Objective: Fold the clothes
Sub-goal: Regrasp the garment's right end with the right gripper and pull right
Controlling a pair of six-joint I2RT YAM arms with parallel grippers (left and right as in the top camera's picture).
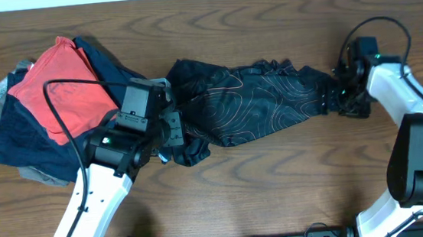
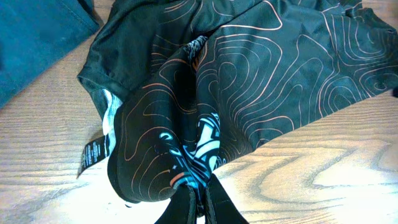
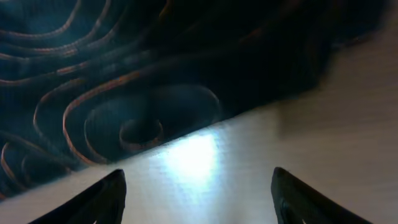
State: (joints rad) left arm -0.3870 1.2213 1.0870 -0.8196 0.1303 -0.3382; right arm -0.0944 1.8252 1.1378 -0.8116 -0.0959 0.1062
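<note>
The left gripper (image 2: 200, 204), raised over the brown wood-grain table (image 1: 279, 189), has its fingers pinched tight on a bunched end of the black contour-line jersey (image 1: 248, 100). The jersey lies crumpled across the table's middle, and at its other end the right gripper (image 3: 199, 193) stands with fingers spread wide over the wood, holding nothing. Farther left, a red-orange shirt (image 1: 63, 89) tops a heap of navy garments (image 1: 13, 132), with the left arm's black cable (image 1: 48, 110) arching over it.

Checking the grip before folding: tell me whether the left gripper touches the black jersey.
Touching. The left wrist view shows the left gripper shut on a bunched fold of the black jersey.
</note>
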